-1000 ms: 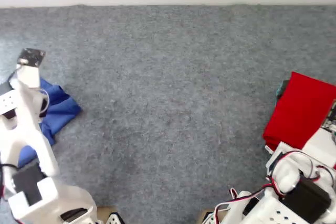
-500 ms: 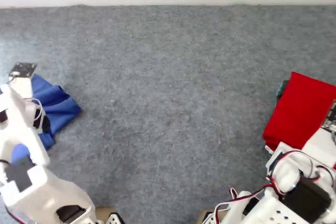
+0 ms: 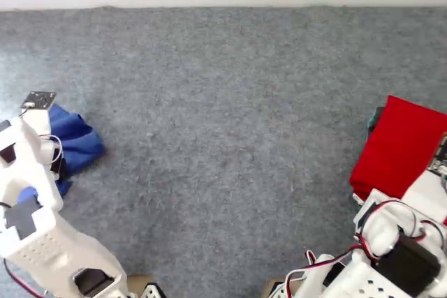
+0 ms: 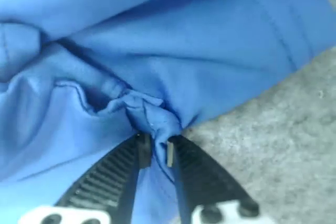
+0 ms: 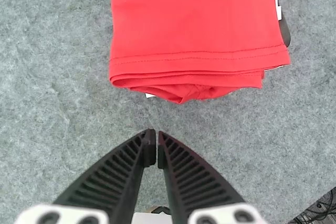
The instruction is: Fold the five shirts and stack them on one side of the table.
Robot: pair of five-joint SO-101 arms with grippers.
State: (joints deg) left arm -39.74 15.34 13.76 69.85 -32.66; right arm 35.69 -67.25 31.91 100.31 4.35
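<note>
The left tool (image 4: 155, 153) grips a bunched fold of the blue shirt (image 4: 173, 51), likely for spreading; the right tool (image 5: 156, 150) hangs clenched, empty, near the red shirt (image 5: 194, 19).

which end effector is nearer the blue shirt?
Left. The left end effector pinches the blue shirt; the right end effector is across the table, by the red shirt.

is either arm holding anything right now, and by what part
The left tool is shut on the blue shirt, pinching a bunched fold of its fabric. The right tool is shut but holds nothing, just short of the folded red shirt.
</note>
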